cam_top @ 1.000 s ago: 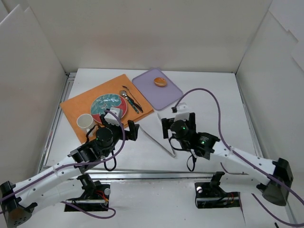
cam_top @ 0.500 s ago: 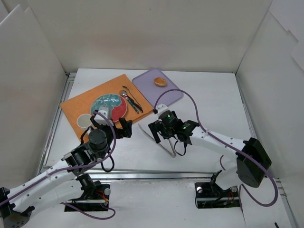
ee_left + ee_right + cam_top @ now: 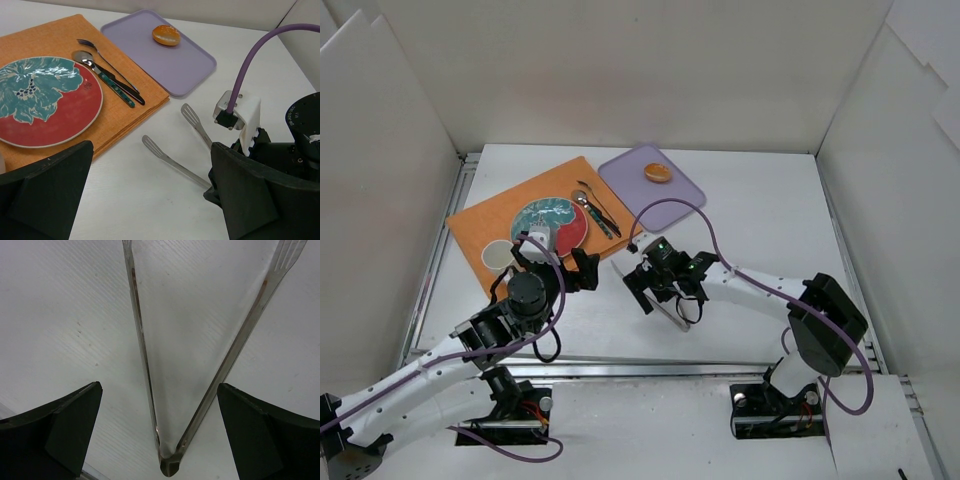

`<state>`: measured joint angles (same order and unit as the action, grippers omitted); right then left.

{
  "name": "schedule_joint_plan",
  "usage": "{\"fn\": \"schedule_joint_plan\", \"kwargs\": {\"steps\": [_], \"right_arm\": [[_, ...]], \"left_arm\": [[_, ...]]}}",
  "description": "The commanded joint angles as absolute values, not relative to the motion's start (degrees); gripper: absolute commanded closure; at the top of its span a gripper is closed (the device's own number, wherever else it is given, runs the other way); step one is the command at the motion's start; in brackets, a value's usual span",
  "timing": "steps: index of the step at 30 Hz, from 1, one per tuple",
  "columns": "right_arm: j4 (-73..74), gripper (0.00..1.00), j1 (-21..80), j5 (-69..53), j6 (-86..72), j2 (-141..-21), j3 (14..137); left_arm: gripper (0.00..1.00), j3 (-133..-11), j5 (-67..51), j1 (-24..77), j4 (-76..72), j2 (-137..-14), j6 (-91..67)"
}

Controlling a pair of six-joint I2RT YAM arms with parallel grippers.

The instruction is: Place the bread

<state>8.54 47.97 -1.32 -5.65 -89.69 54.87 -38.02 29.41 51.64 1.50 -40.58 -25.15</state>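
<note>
The bread (image 3: 658,172), a small golden bun, sits on the far part of a lilac tray (image 3: 665,205); it also shows in the left wrist view (image 3: 166,35). Metal tongs (image 3: 142,355) lie open in a V on the white table, hinge toward the near edge. My right gripper (image 3: 665,296) hangs low over them, open, one finger on each side of the hinge (image 3: 159,390). My left gripper (image 3: 558,264) is open and empty just left of the tongs (image 3: 172,162), near the plate (image 3: 550,222).
An orange mat (image 3: 485,222) carries the red-and-teal plate (image 3: 45,100), a white cup (image 3: 500,257) and a fork, spoon and knife (image 3: 107,75). White walls enclose the table on three sides. The right arm's purple cable loops above the tongs.
My right gripper has swung left and come down over the tongs' hinge. My left gripper drew back a little to the left, then stayed still. The bread has not moved.
</note>
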Motion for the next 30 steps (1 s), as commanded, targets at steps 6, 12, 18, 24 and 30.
{"fn": "schedule_joint_plan", "kwargs": {"steps": [6, 12, 18, 24, 30], "right_arm": [[9.6, 0.02, 47.8, 2.5, -5.5, -89.7, 56.6], [9.8, 0.02, 47.6, 2.0, -5.4, -89.9, 56.2], [10.0, 0.02, 46.2, 0.8, -5.8, -92.0, 56.3], [10.1, 0.02, 44.7, -2.7, -6.2, -92.5, 56.2], [10.1, 0.02, 44.2, -3.4, -6.7, -96.1, 57.7]], "left_arm": [[0.00, -39.8, 28.9, 51.4, -0.6, -41.4, -24.9], [0.00, -39.9, 28.9, 51.4, -0.6, -41.5, -24.7], [0.00, -39.9, 29.0, 51.4, -0.6, -41.7, -24.6], [0.00, -40.0, 29.4, 51.4, -0.4, -41.8, -24.4], [0.00, -39.9, 29.7, 51.4, -0.3, -41.3, -24.5]]}}
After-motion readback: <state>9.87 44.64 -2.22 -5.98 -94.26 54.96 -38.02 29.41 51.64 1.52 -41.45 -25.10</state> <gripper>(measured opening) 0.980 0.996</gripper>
